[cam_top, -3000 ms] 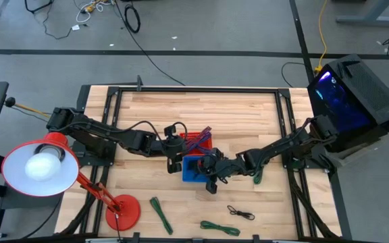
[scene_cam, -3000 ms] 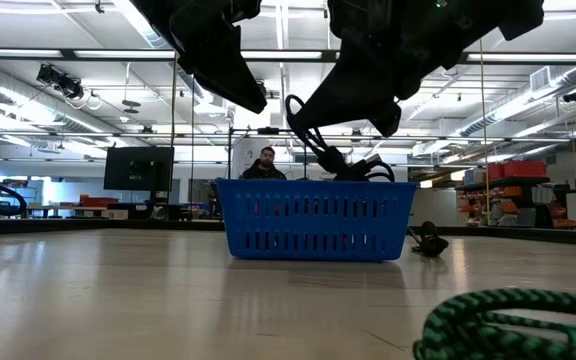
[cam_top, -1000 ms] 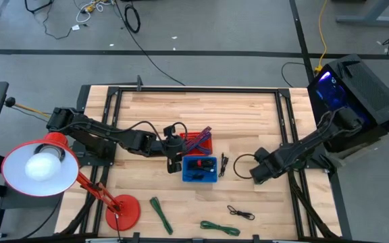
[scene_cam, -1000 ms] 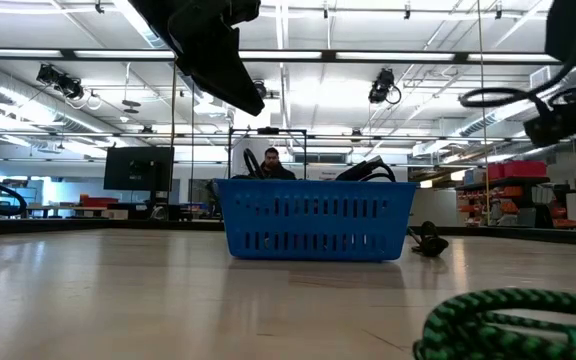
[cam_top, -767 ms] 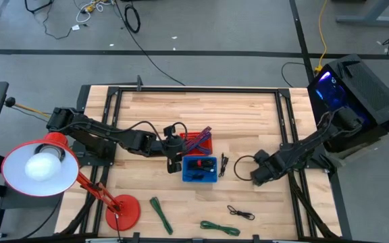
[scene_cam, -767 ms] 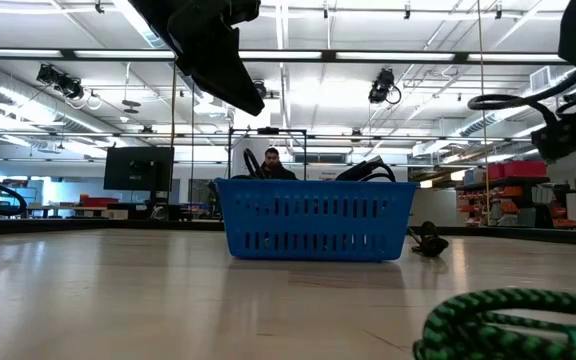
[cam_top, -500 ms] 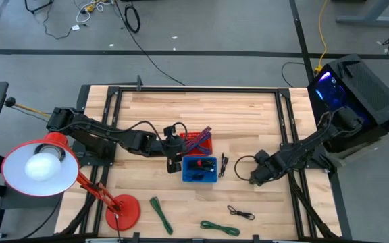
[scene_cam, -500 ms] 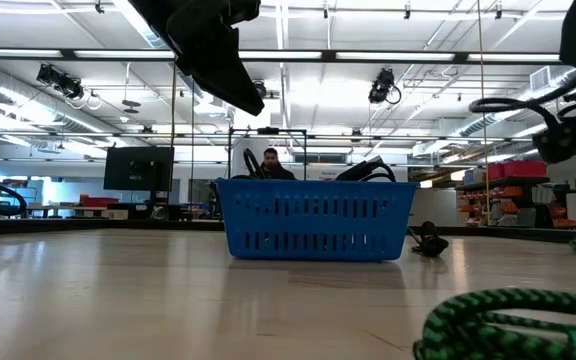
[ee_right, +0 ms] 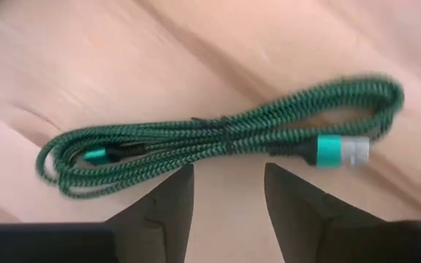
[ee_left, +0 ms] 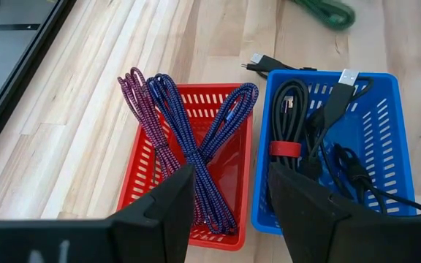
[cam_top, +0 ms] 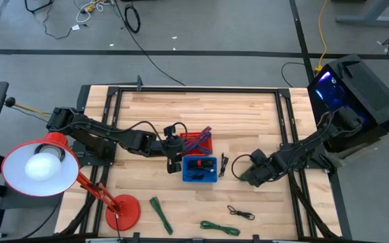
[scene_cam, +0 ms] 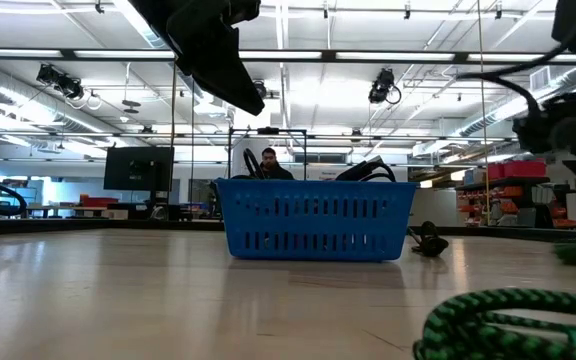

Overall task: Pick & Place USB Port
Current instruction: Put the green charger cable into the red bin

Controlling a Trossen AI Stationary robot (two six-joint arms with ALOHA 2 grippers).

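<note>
A coiled green braided USB cable point(ee_right: 218, 139) lies flat on the wooden table, right below my right gripper point(ee_right: 229, 175), which is open and points down at it without touching. In the high view this gripper point(cam_top: 247, 174) stands right of the blue basket point(cam_top: 200, 169). The blue basket point(ee_left: 386, 131) holds several black cables, and the red basket point(ee_left: 152, 168) beside it holds purple and blue braided cables. My left gripper point(ee_left: 229, 183) hangs open above the two baskets, holding nothing.
A loose black cable point(cam_top: 223, 164) lies just right of the blue basket. Another black cable point(cam_top: 240, 214) and two green ones point(cam_top: 219, 227) point(cam_top: 161, 214) lie near the front edge. A red desk lamp point(cam_top: 39, 169) stands at the front left. A person shows beyond the table point(scene_cam: 268, 163).
My right gripper has moved toward the table's right, away from the blue basket, and down to above the green cable. The baskets and the left arm have kept still.
</note>
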